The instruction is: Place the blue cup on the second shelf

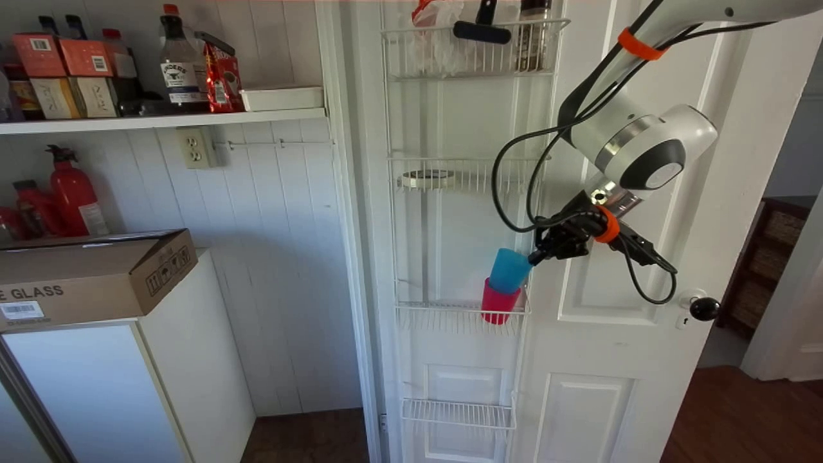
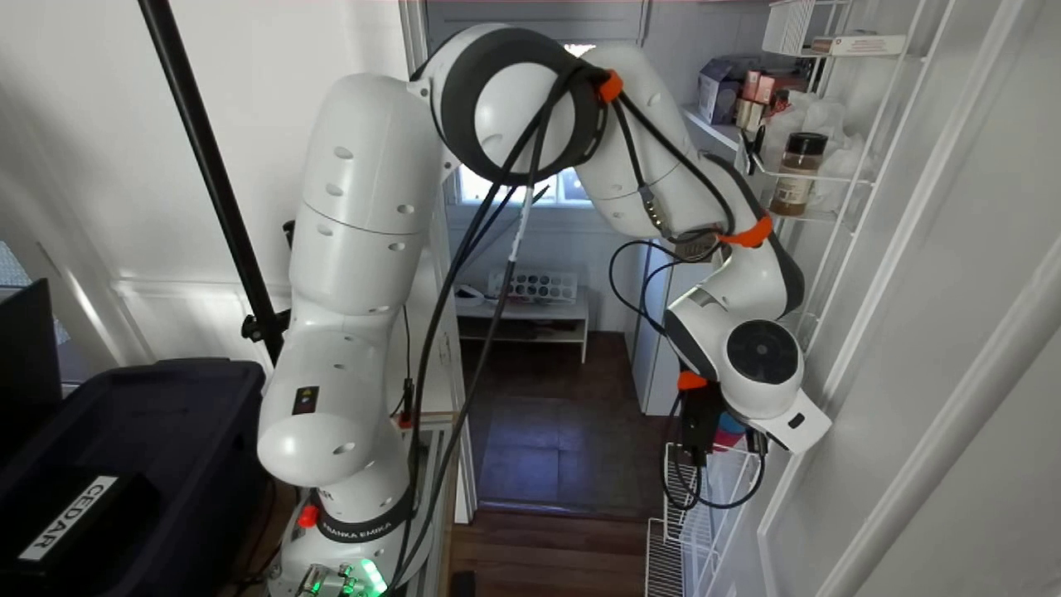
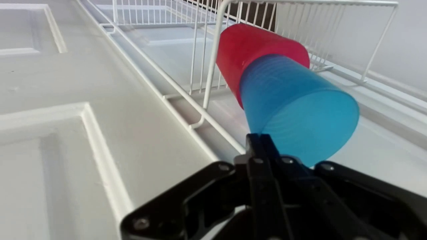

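Near a wire tier's [image 1: 450, 308] corner, the blue cup [image 3: 299, 111] is being rim-pinched — presumably for lifting — by the near-closed gripper [image 3: 260, 136].

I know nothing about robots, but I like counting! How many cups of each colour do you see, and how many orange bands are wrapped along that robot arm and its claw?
Blue cup: 1
Pinkish-red cup: 1
Orange bands in view: 3
Total: 5
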`<move>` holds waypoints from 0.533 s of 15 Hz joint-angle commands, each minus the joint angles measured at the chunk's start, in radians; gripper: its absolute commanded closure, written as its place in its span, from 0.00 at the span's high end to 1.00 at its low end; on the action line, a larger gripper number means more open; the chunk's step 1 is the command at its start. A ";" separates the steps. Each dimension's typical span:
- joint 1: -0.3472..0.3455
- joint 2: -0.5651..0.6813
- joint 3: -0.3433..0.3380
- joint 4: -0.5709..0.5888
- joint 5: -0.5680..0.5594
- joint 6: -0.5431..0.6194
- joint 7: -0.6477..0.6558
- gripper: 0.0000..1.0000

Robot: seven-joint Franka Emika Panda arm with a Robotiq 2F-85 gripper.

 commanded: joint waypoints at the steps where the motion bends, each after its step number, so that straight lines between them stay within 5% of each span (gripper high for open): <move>1: -0.059 -0.094 -0.025 -0.064 -0.020 -0.133 -0.031 0.00; 8: -0.130 -0.191 -0.049 -0.119 -0.129 -0.264 0.007 0.00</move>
